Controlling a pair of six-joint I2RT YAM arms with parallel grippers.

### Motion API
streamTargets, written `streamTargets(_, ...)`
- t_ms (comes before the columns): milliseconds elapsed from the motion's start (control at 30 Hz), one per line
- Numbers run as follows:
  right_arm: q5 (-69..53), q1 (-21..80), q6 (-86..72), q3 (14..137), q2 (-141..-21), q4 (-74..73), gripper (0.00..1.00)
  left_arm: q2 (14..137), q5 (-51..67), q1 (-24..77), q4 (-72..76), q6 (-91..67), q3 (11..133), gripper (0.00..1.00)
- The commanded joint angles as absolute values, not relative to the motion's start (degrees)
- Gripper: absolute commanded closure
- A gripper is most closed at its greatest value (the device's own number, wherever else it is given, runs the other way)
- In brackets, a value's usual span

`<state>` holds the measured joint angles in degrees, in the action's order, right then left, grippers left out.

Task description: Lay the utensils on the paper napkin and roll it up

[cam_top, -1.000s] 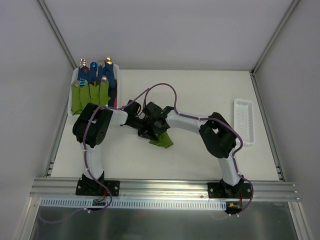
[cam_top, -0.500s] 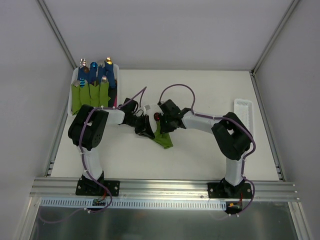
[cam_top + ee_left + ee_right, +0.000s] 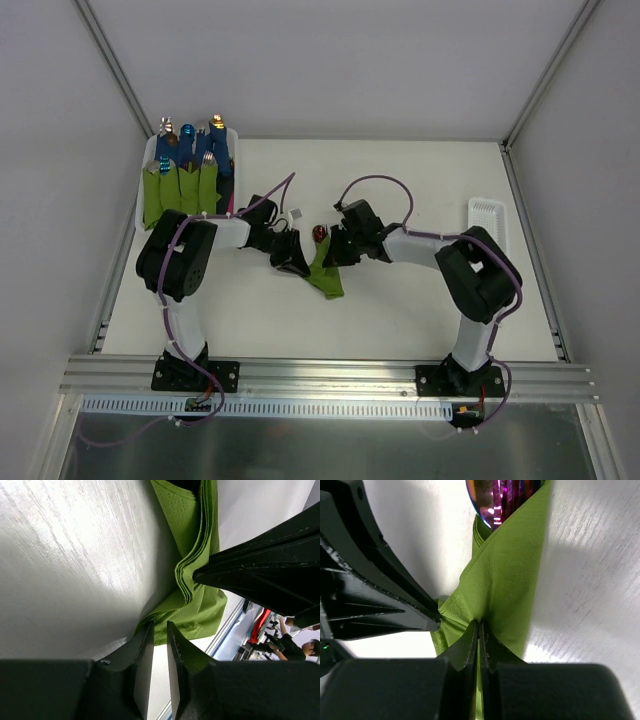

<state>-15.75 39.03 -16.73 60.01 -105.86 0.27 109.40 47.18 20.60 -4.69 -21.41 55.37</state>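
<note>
The olive-green paper napkin (image 3: 326, 277) lies folded over at the table's middle, with the shiny reddish end of a utensil (image 3: 319, 233) sticking out at its far end. That end also shows in the right wrist view (image 3: 495, 500) above the napkin (image 3: 510, 580). My right gripper (image 3: 338, 251) is shut on a fold of the napkin (image 3: 479, 625). My left gripper (image 3: 292, 258) sits at the napkin's left edge (image 3: 200, 605). Its jaws are a narrow gap apart with nothing between them, tips (image 3: 158, 626) at the sheet's edge. The rest of the utensils is hidden inside the napkin.
A white bin (image 3: 146, 160) at the back left holds several green-wrapped and blue-wrapped bundles of utensils. A white perforated tray (image 3: 488, 240) lies at the right edge. Grey walls enclose the table on three sides.
My right arm has drawn back to the right, off the napkin's top, uncovering the reddish utensil end, and now grips the napkin's right side. My left gripper has hardly moved.
</note>
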Motion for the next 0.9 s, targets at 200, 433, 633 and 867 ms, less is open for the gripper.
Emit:
streamTargets(200, -18.4, 36.4, -23.2, 56.1, -100.5, 7.9, 1.00, 107.4, 39.1, 23.5, -7.6, -18.9, 58.2, 0.75)
streamTargets(433, -12.2, 36.5, -28.6, 56.0, -100.2, 4.8, 1.00, 99.6, 33.8, 23.6, -8.3, -16.2, 57.3, 0.67)
streamTargets(633, -8.8, 37.4, -34.0, 55.9, -100.5, 5.1, 1.00, 92.4, 32.6, 25.6, -10.4, -12.5, 58.4, 0.59)
streamTargets(867, -6.3, 37.9, -37.3, 56.0, -99.8, 5.7, 1.00, 92.2, 29.4, 29.9, -12.4, -9.8, 61.0, 0.58)
